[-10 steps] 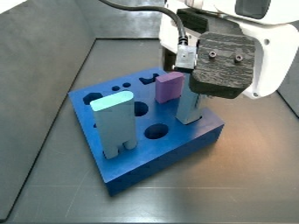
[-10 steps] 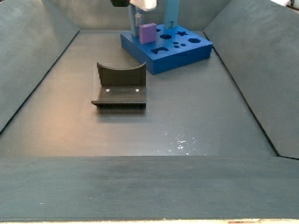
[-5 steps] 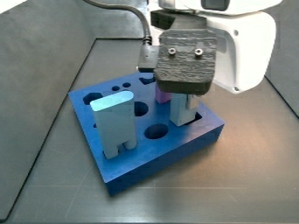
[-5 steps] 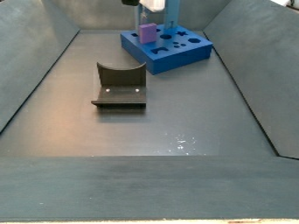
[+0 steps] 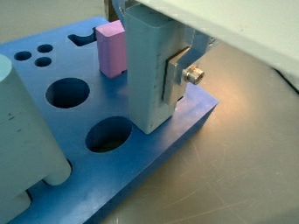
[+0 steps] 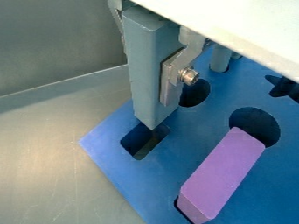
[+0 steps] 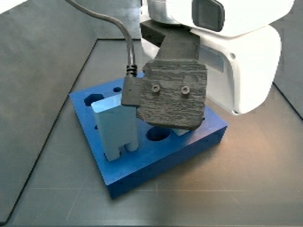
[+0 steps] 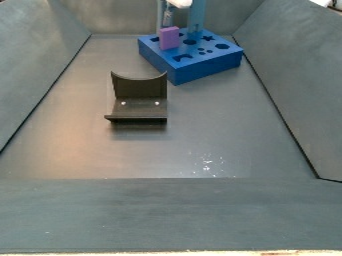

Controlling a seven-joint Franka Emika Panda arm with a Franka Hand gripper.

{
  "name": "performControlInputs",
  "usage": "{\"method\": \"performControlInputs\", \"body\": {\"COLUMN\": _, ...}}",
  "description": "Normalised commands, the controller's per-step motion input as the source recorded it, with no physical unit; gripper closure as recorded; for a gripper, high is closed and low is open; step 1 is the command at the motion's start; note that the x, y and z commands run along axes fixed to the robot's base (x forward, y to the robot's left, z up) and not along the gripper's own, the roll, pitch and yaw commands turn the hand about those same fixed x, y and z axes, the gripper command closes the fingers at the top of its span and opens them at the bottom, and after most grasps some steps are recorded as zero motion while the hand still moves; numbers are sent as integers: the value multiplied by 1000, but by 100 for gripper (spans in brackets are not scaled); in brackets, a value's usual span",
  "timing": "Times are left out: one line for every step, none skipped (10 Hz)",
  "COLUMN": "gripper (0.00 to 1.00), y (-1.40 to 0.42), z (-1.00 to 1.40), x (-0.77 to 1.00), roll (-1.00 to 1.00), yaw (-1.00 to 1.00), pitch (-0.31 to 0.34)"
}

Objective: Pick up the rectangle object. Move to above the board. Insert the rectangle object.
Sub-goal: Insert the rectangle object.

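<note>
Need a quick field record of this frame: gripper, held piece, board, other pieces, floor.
gripper: gripper over the board's corner, fingers clamped on the rectangle object
rectangle object: rectangle object upright, lower end just above a rectangular slot
board: board blue, on the floor
pink block: pink block standing in the board
cyan slab: cyan slab upright in the board
fixture: fixture on the floor, apart from the board

no readable text, no labels, no numbers anywhere

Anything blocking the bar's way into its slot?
Nothing visible. Above the saturated blue board, the gripper holds the pale steel-blue rectangular bar directly at its open dark slot; the pink block stands apart.
</note>
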Motion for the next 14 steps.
{"method": "performControlInputs", "body": {"gripper": 100, "y": 37, "z": 134, "x": 380, "roll": 0, "yaw": -26, "pitch": 226}}
{"method": "performControlInputs", "body": {"gripper": 100, "y": 111, "z": 354, "x": 760, "roll": 0, "yaw": -66, "pitch": 534}}
{"method": "performControlInputs", "body": {"gripper": 100, "y": 146, "z": 349, "x": 763, "roll": 37, "yaw": -17, "pitch": 606}}
{"method": "performControlInputs", "body": {"gripper": 100, "y": 34, "z": 277, "x": 711, "roll": 126, "yaw": 0, "pitch": 626}}
{"method": "performControlInputs", "body": {"gripper": 100, "y": 0, "z": 0, "x": 0, "roll": 26, "yaw": 0, "pitch": 0}}
{"method": "performControlInputs", "body": {"gripper": 100, "y": 0, "z": 0, "x": 77, "roll": 126, "yaw": 0, "pitch": 46}}
{"method": "performControlInputs", "body": {"gripper": 100, "y": 229, "z": 0, "x": 351, "roll": 29, "yaw": 0, "pitch": 266}}
{"method": "performControlInputs", "body": {"gripper": 100, "y": 91, "z": 0, "x": 337, "roll": 0, "yaw": 0, "pitch": 231}}
{"method": "performControlInputs", "body": {"gripper": 100, "y": 83, "z": 0, "x": 0, "roll": 0, "yaw": 0, "pitch": 0}}
{"method": "performControlInputs", "body": {"gripper": 100, "y": 500, "z": 109, "x": 0, "roll": -523, "yaw": 34, "pitch": 0}}
{"method": "performControlInputs", "body": {"gripper": 100, "y": 209, "z": 0, "x": -37, "roll": -257, "yaw": 0, "pitch": -54}}
{"method": "performControlInputs", "body": {"gripper": 100, "y": 0, "z": 0, "x": 0, "roll": 0, "yaw": 0, "pitch": -20}}
{"method": "performControlInputs", "body": {"gripper": 100, "y": 0, "z": -71, "x": -46, "roll": 0, "yaw": 0, "pitch": -143}}
{"method": "performControlInputs", "body": {"gripper": 100, "y": 0, "z": -537, "x": -283, "roll": 0, "yaw": 0, "pitch": -649}}
